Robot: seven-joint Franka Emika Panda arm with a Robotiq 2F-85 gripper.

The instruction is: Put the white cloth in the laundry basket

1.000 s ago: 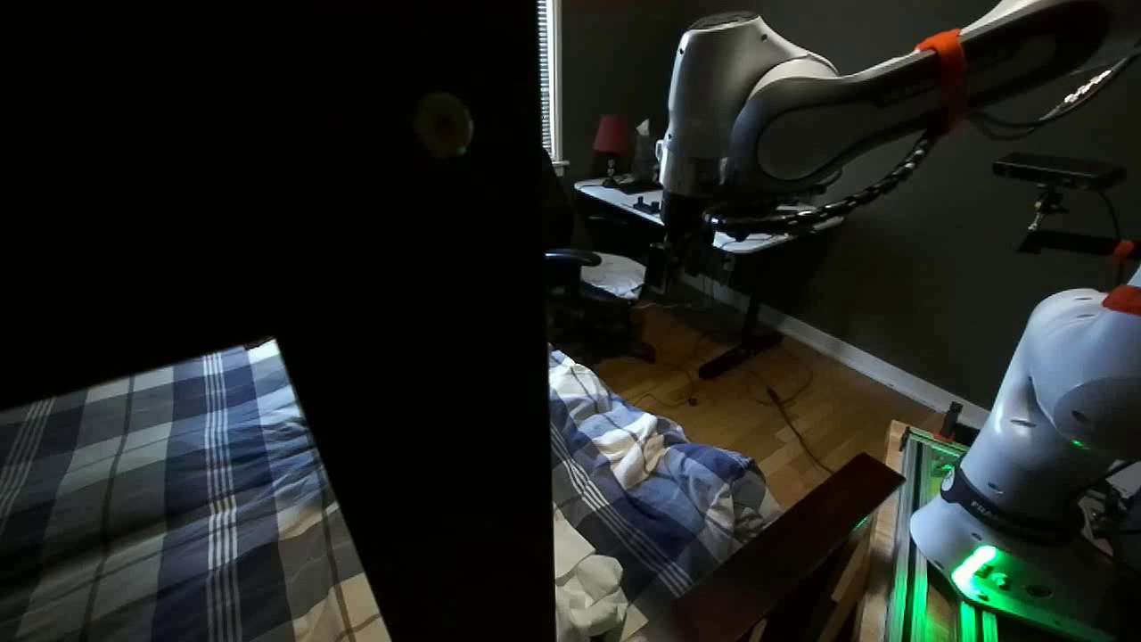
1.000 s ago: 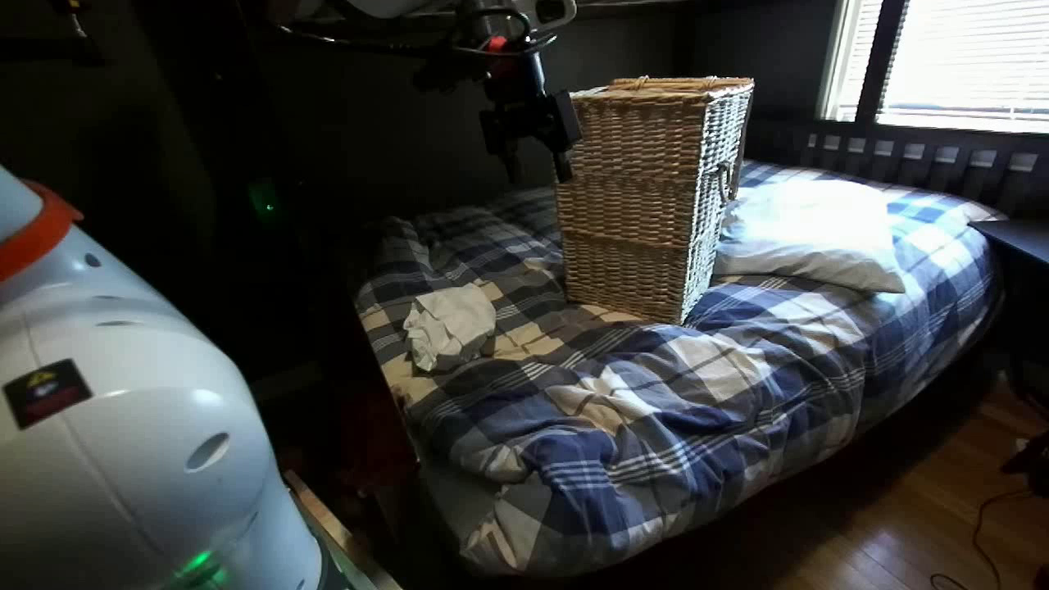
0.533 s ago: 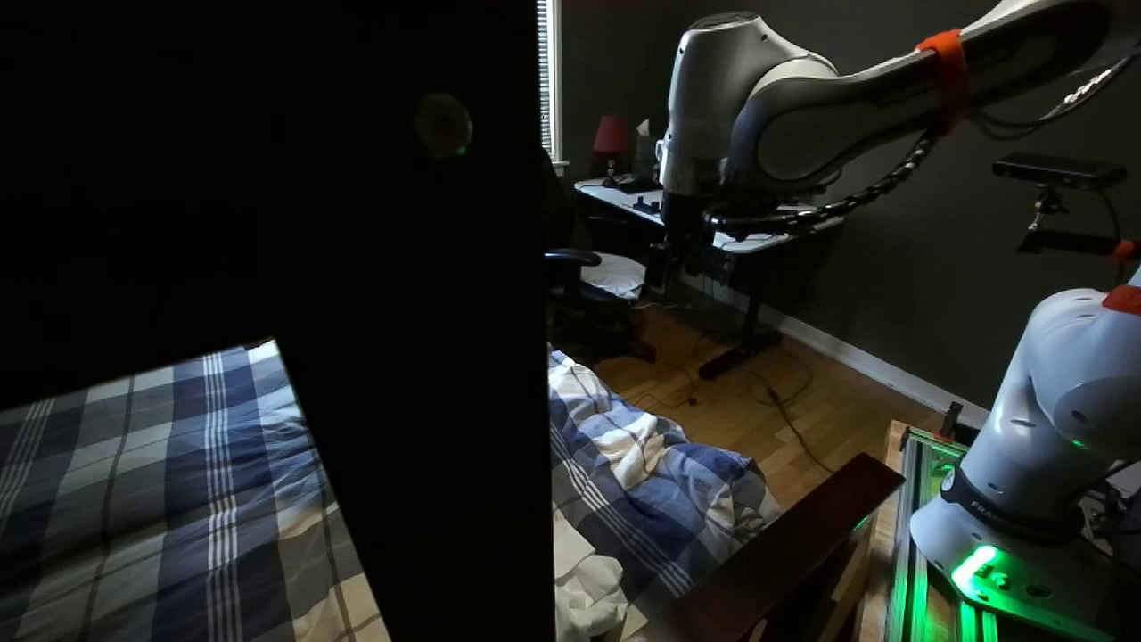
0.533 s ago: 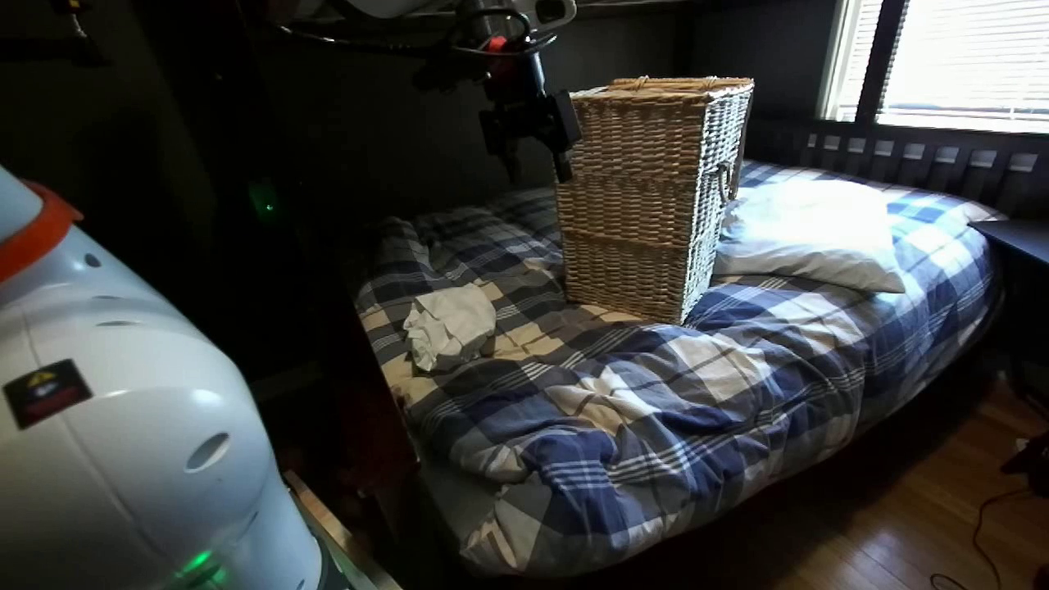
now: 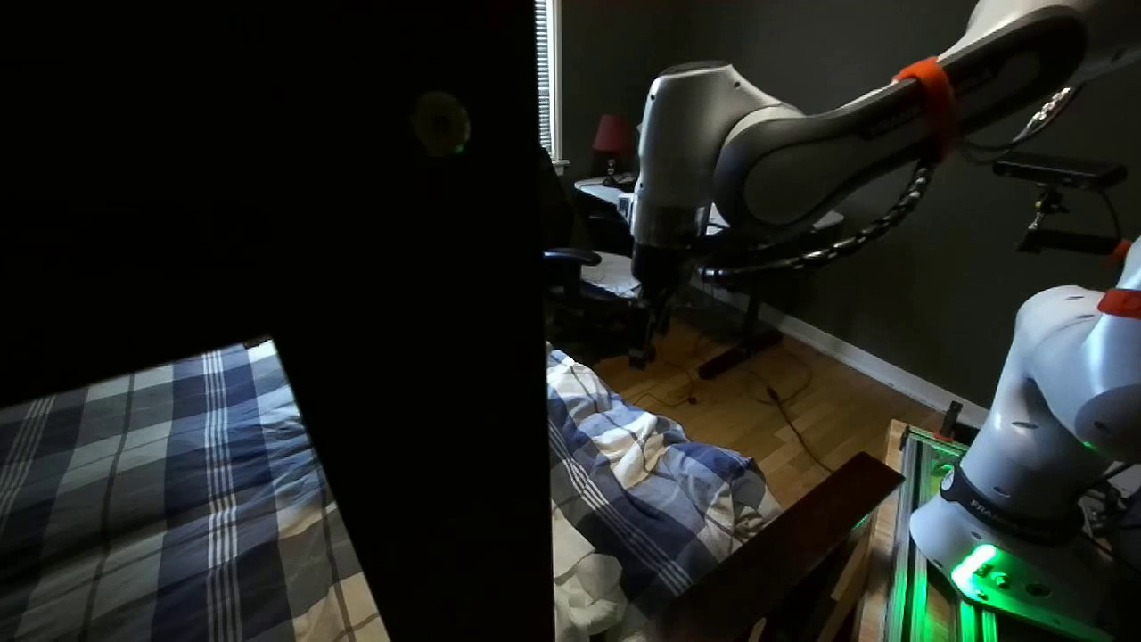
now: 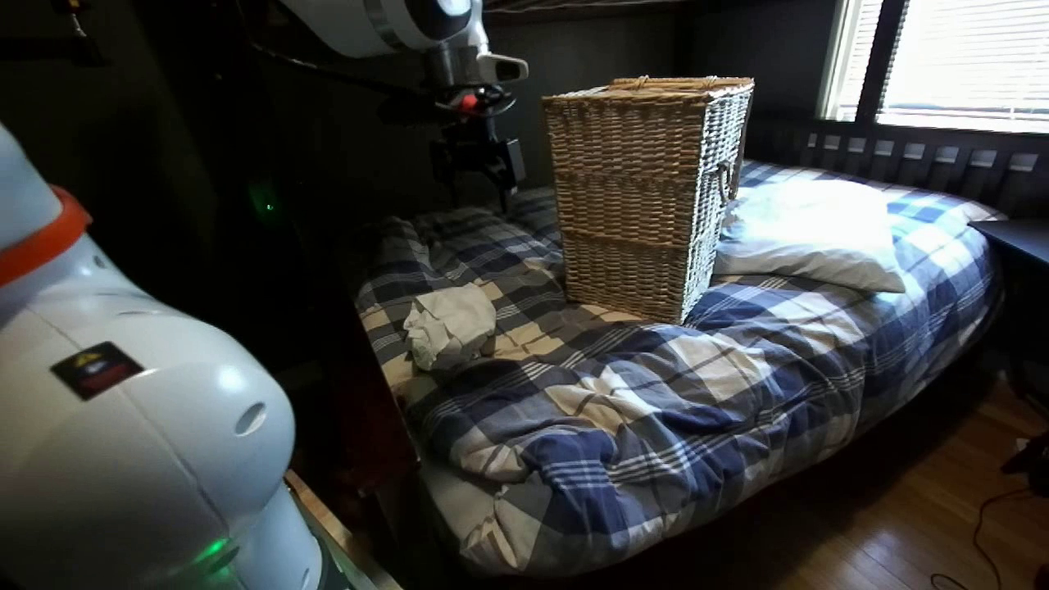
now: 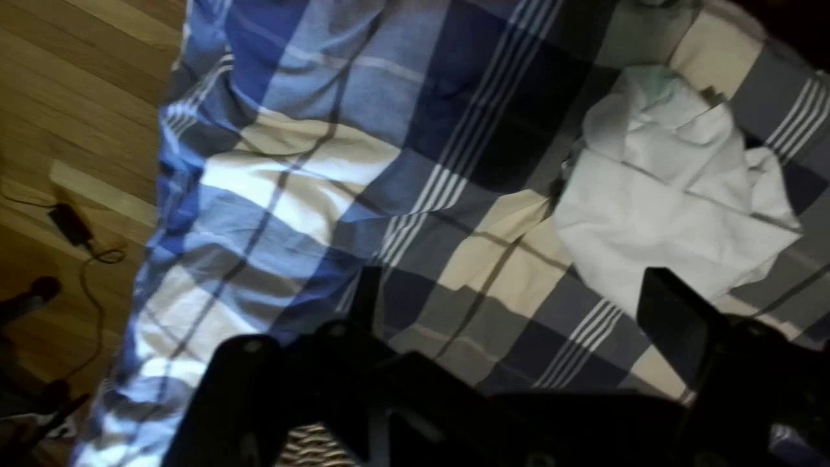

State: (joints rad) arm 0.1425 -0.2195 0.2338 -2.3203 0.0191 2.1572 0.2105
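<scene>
In an exterior view, the big white robot arm (image 6: 164, 410) is at the left. Next comes the white cloth (image 6: 451, 324). It lies on the checked blanket (image 6: 656, 410), near the blanket's edge. It is bunched up in a soft lump with lots of creases, and in the shade it looks a bit gray. In the wrist view, one part is smooth and flat, the rest is folded and puffy, and a pointy corner sticks out at the right. One end looks a little green. Then comes the gripper (image 6: 479, 199), up in the air, apart from the cloth. Its two black fingers (image 7: 671, 318) are spread wide. Farther right, the brown woven basket (image 6: 631, 205) stands tall on the blanket. Last, a white pillow (image 6: 811, 238) lies beside the basket.
</scene>
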